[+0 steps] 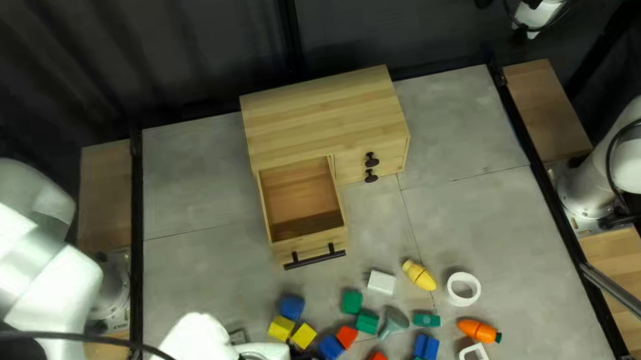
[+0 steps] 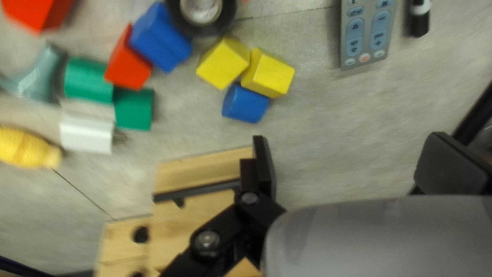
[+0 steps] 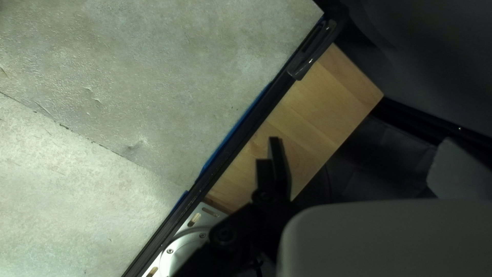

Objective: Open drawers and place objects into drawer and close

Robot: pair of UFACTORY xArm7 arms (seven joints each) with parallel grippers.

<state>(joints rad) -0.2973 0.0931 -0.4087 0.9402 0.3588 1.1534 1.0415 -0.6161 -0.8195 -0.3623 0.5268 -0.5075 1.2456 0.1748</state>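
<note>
- Facing the loose objects, the large drawer [image 1: 299, 197] stands open beneath the cabinet top [image 1: 322, 114]; we judge that this exposes the compartment for loading from above.
- The task objects lie on the worktop [image 1: 212, 261], on the side of the bar handle [image 1: 315, 258]. They include two yellow blocks [image 2: 223, 62], the white block [image 1: 381, 282], the yellow toy [image 1: 419, 275] and the orange toy [image 1: 479, 329]. This layout probably keeps our transfers short.
- Our left hand [image 2: 348, 138] is released, its fingers apart with nothing between them. It is near the yellow blocks, so a pick appears to be the step in hand.
- Our right hand [image 3: 361, 141] is likewise released, beyond the worktop's right edge; we presume it is parked there to leave us room.
- The yellow blocks touch each other and the blue block [image 2: 245, 104]. We should centre on one, since a careless descent could push its neighbours.
- Loading comes next, in our judgement; we close the drawer afterwards, pushing evenly on its front to limit binding.
</note>
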